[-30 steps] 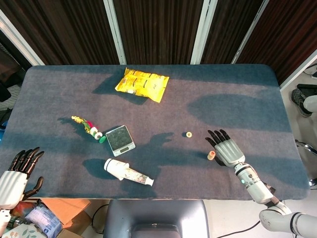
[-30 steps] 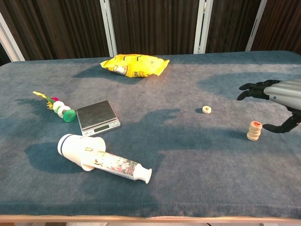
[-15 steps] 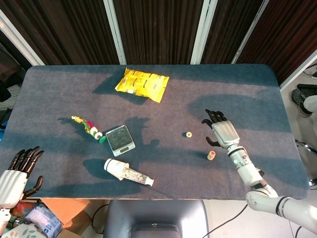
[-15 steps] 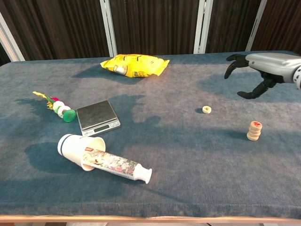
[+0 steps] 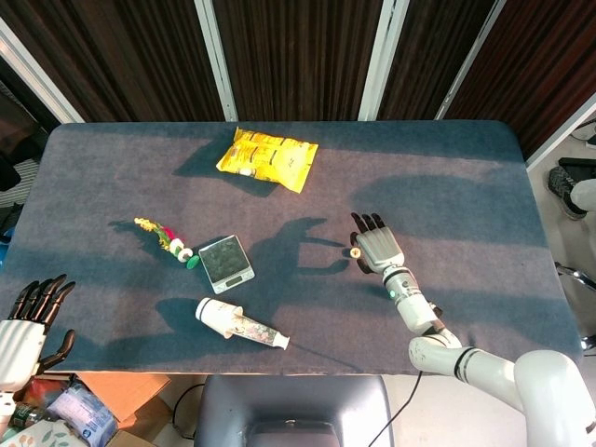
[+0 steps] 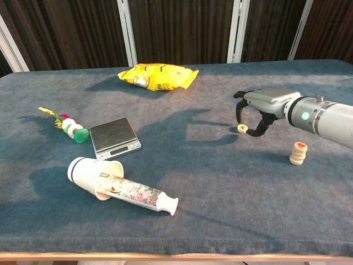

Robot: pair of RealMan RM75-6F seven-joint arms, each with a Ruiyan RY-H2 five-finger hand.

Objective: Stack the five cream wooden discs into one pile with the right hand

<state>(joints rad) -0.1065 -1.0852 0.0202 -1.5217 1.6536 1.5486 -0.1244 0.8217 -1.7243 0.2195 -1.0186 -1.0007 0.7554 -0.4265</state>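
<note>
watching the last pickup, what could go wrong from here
The single disc is small and lies flat between the right hand's fingers, so it may slip or skid when pinched. The pile is narrow and tall; a clumsy placement could topple it.
</note>
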